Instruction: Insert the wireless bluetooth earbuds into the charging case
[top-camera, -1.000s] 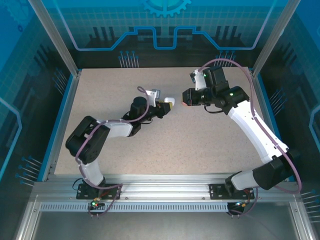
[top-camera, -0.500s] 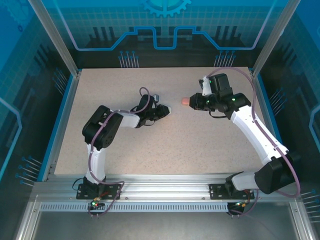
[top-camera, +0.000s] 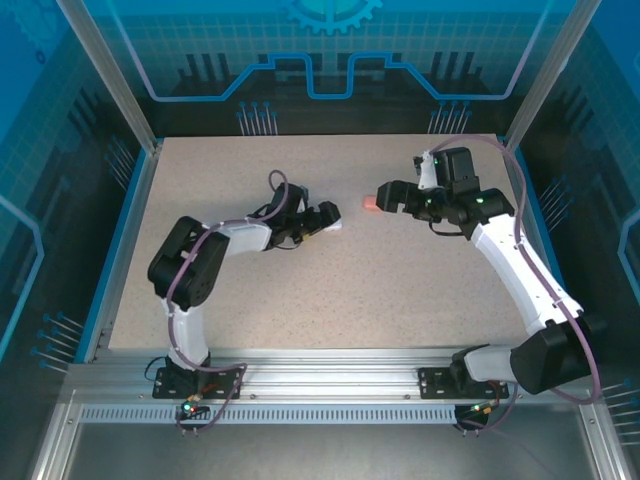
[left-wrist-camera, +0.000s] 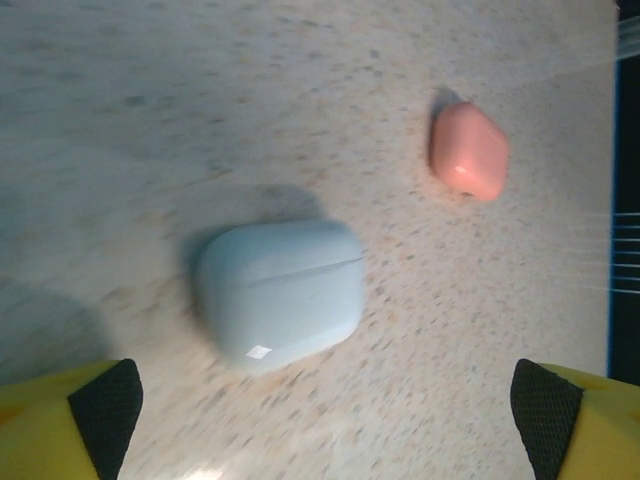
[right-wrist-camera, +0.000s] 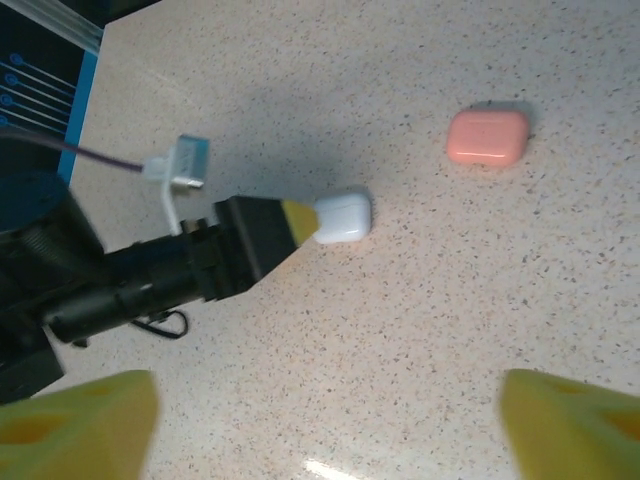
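Left arm: the left fingers (top-camera: 328, 216) stand released and spread wide. The white charging case (left-wrist-camera: 280, 292) lies between and just ahead of them, clear of both black textured pads (left-wrist-camera: 105, 405) in the left wrist view.
Right arm: the right fingers (top-camera: 384, 194) are also released and spread wide, gripping nothing. The pink charging case (right-wrist-camera: 487, 137) rests well ahead of them and off to the right.
White case: a smooth, glossy plastic pebble with rounded corners. A thin lid seam runs across it and looks closed, and a small glint sits near one edge.
Pink case: salmon-coloured with the same rounded cushion shape. It lies flat, well apart from the white one.
Worktop (top-camera: 400, 290): pale and stone-like, flecked with fine dark speckles.
Top view: both arms angle inward, and the pink case sits just beside the right fingers, between the two arms' tips.
Right wrist view: the left arm's black wrist, its white-and-blue bracket (right-wrist-camera: 178, 170) and a purple cable (right-wrist-camera: 90, 152) appear. One yellow tip (right-wrist-camera: 298, 218) reaches the white case's edge, but contact cannot be told.
Left wrist view: the lid seam reads plainly here.
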